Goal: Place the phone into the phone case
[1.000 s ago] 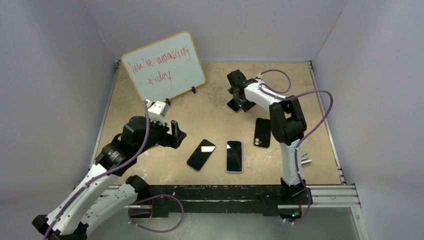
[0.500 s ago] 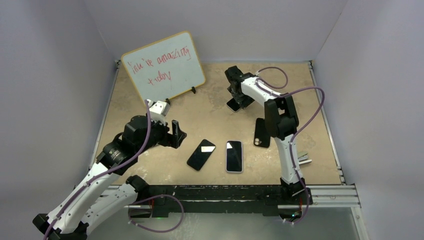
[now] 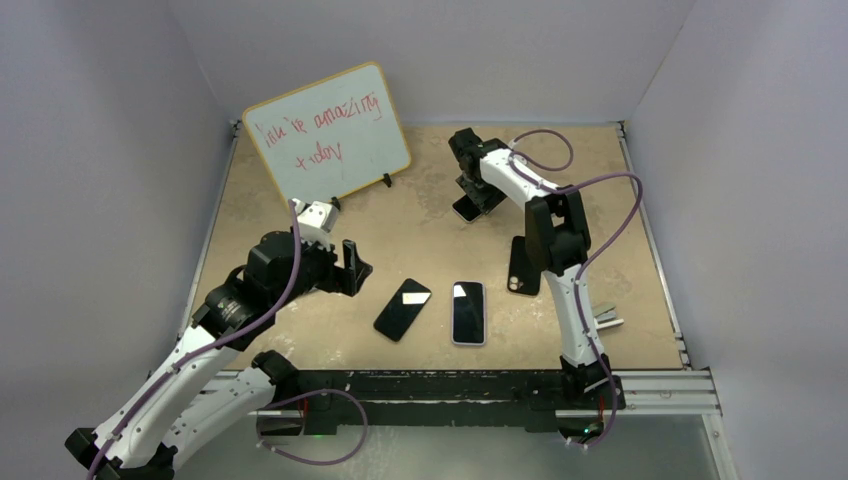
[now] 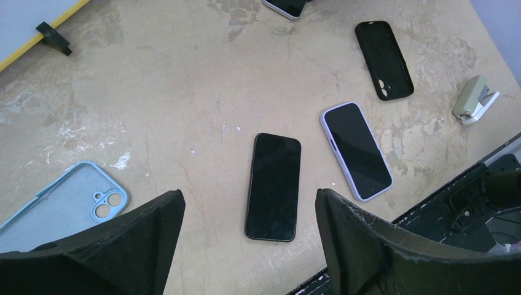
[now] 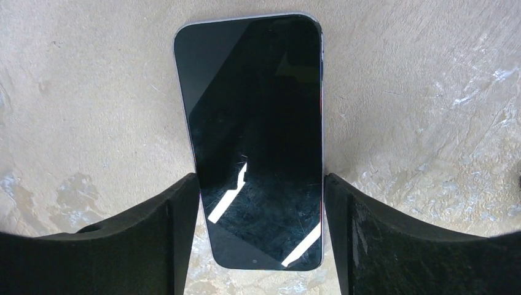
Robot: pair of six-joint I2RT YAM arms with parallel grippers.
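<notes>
A bare black phone (image 5: 255,123) lies face up at the far middle of the table (image 3: 430,240). My right gripper (image 5: 261,178) is open and straddles it, one finger close against each long edge; in the top view this gripper (image 3: 470,197) is lowered over it. A second bare black phone (image 4: 274,185) lies near the front. An empty light blue case (image 4: 67,206) lies to its left and an empty black case (image 4: 384,59) to the right. My left gripper (image 4: 249,193) is open and empty, hovering above the table left of the black phone.
A phone in a lilac case (image 4: 356,150) lies beside the black phone. A stapler (image 4: 474,99) sits at the front right. A whiteboard (image 3: 328,132) with red writing stands at the back left. The table's dark front rail (image 3: 450,385) runs along the near edge.
My right gripper has come down a little and partly narrowed over the far phone. The left arm has not moved.
</notes>
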